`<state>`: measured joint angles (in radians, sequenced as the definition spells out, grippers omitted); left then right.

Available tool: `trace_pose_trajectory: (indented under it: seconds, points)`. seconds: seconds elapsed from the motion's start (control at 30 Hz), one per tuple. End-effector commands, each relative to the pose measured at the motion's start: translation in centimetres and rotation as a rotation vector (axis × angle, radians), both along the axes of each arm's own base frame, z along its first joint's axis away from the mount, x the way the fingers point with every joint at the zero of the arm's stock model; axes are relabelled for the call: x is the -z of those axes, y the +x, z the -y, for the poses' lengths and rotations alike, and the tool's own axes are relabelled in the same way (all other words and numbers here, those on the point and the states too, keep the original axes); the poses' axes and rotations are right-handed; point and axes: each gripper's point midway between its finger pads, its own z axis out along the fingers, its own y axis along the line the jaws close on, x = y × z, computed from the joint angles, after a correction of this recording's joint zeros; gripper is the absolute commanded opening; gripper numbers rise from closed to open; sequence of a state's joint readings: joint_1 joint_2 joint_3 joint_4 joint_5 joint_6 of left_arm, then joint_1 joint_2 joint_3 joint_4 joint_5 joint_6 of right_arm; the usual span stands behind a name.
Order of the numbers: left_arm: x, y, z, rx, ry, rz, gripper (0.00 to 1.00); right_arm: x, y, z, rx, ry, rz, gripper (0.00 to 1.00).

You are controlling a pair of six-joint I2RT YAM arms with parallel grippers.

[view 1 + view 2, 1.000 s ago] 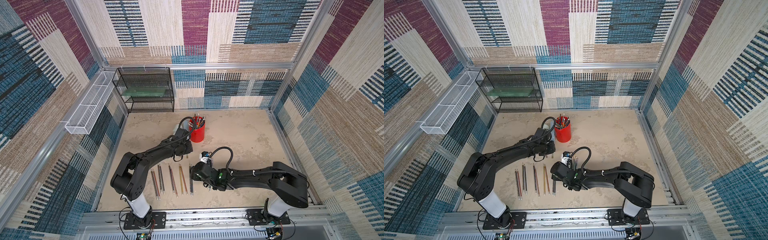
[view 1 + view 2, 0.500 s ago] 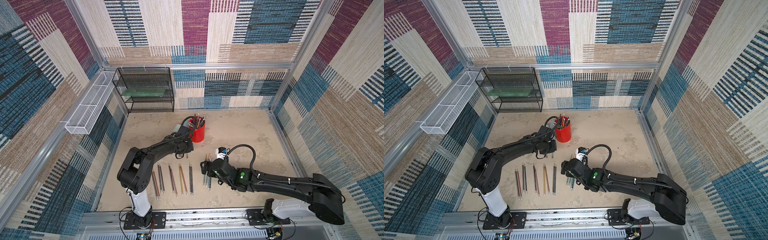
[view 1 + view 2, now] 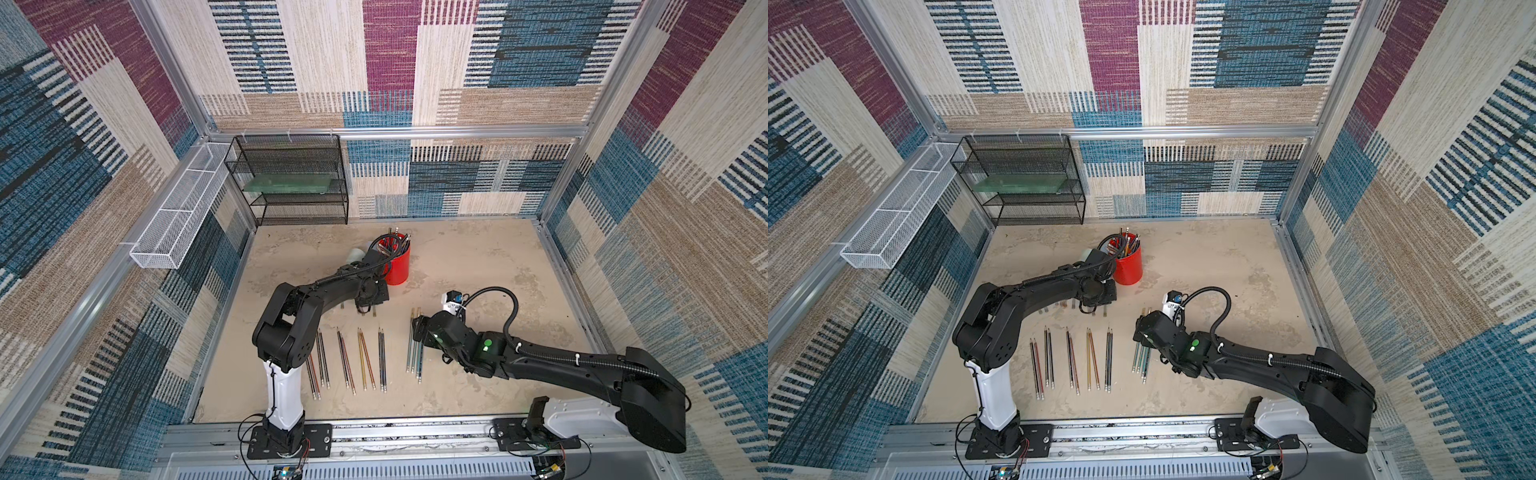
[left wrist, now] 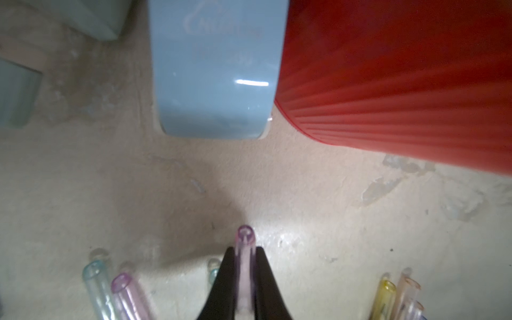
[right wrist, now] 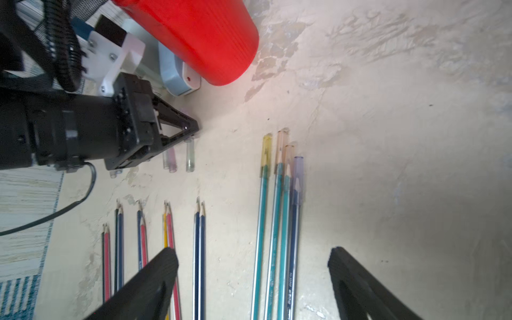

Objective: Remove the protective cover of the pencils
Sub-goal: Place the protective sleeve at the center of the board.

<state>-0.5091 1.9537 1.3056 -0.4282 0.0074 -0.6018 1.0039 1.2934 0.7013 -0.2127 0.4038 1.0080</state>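
Mottled beige tabletop [image 5: 388, 110] underneath all. Clamped tight in the left gripper [image 4: 245, 249]: one lilac cap [image 4: 245, 235], low over the surface. Lower it flat beside the loose caps [image 5: 189, 155] before letting go, likely the best guard against rolling. Spread wide, holding nothing: right gripper [image 5: 253, 253], above four capped pencils [image 5: 277, 221] lying close together. Take one alone by the barrel, clear of its neighbours. Further out, bare pencils [image 5: 199, 249] in pairs; beyond, more in the red cup [image 5: 199, 36].
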Motion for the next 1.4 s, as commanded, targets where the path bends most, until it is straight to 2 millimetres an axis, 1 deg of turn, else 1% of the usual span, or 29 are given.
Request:
trace_pose_trajectory:
  seconds: [0.0,0.27,0.4,0.6,0.77,0.9,1.1,1.37]
  points:
    - [0.0,-0.5,0.1,0.029,0.006,-0.015,0.0,0.1,0.2,-0.3,-0.003,0.018,0.008,0.89]
    - [-0.5,-1.4,0.6,0.045,-0.008,-0.011,0.0,0.7,0.1,-0.6,-0.016,0.02,-0.005,0.87]
    - [-0.6,-2.2,1.0,0.056,-0.008,-0.014,0.0,1.0,0.1,-0.8,-0.022,0.014,-0.013,0.82]
    - [-0.1,-3.1,0.5,0.041,0.023,-0.036,0.0,1.3,0.2,-1.0,-0.027,0.01,-0.018,0.75]
    - [0.1,-3.4,0.4,0.04,0.048,-0.044,0.0,1.5,0.2,-1.4,-0.039,0.007,-0.026,0.71]
    - [0.2,-3.6,-0.1,0.023,0.084,-0.049,0.0,1.6,0.3,-1.5,-0.041,0.0,-0.028,0.69]
    - [0.5,-3.5,0.3,0.033,0.093,-0.064,0.07,1.6,0.3,-1.6,-0.043,-0.002,-0.027,0.69]
    - [0.3,-3.5,0.4,0.034,0.103,-0.06,0.15,1.6,0.4,-1.9,-0.049,-0.008,-0.029,0.69]
